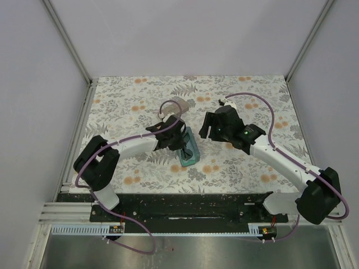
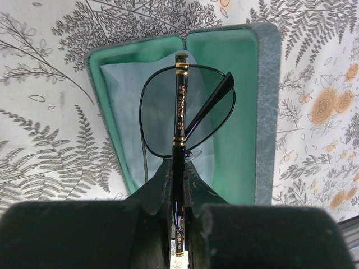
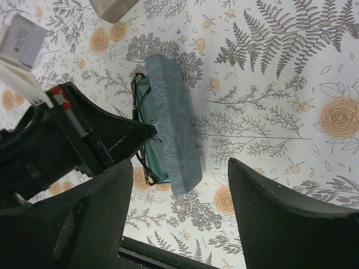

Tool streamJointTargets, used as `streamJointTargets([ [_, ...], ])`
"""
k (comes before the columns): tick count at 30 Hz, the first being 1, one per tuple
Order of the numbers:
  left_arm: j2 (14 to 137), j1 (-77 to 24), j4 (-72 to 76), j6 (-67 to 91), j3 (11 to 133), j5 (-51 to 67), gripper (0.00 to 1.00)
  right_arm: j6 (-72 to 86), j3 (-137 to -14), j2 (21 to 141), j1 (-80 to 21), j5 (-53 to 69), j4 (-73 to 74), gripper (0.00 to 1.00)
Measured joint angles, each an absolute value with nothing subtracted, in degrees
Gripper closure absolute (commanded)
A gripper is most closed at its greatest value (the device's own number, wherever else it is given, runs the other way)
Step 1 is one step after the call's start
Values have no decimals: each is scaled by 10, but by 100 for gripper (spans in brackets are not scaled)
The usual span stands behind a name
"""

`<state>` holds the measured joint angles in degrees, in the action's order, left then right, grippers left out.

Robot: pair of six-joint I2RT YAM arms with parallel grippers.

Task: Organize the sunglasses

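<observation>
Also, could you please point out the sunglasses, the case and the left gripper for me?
sunglasses (image 2: pixel 179 101): left wrist view, on the black arm crossing the lens.
case (image 2: pixel 268 112): left wrist view, on its grey outer wall.
left gripper (image 2: pixel 178 178): left wrist view, midway between the fingertips.

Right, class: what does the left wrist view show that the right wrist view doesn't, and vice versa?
Left wrist only: the left jaws clamping the sunglasses by one gold-banded arm. Right wrist only: a tan case's corner, the right jaws standing open. Both: the sunglasses over the open green-lined case, on the floral table.
</observation>
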<state>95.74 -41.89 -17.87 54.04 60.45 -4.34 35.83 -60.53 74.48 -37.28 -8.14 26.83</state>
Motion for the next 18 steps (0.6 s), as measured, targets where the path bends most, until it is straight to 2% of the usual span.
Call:
streamJointTargets([
  [3,981,-427,-166,558,604,-50,100,360,-604,740,-373,-85,268,22],
  [6,1002,-433,-163,571,604,-60,93,361,-602,740,-373,-85,268,17],
  [9,1008,-436,-165,577,604,-69,78,363,-599,740,-373,-85,269,16],
  [11,1008,-438,-163,580,604,-78,61,364,-599,742,-373,-85,269,15],
  [14,1004,-439,-170,584,604,-91,51,364,-599,754,-373,-85,268,13],
  [18,983,-439,-179,585,604,-104,50,364,-599,775,-372,-86,268,14],
])
